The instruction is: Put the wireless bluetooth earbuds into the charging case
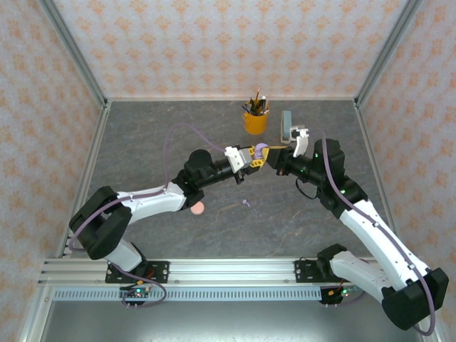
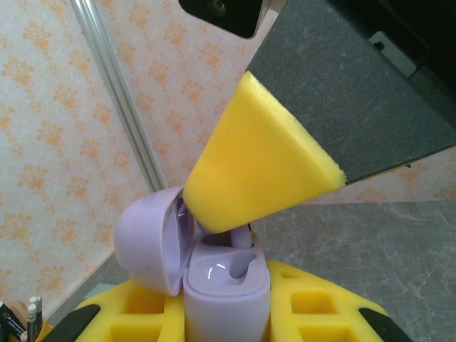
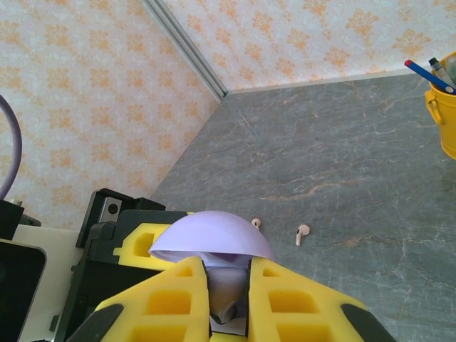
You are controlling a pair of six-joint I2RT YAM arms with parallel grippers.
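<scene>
Up in mid-air, left gripper [image 1: 255,158] clamps the open lilac case [image 2: 226,299], right gripper [image 3: 228,269] pinches a lilac earbud [image 2: 242,237] at its socket. Line up the stem, then press gently.

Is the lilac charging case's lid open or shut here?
Open. The round lilac plastic charging case has its domed lid hinged back to the left, exposing one empty glossy earbud socket.

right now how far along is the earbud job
Done: the lilac case is open in the left claw. In hand: the right claw holds a lilac earbud at its slots. Left: a second lilac earbud and two pink earbuds lie loose on the table.
</scene>
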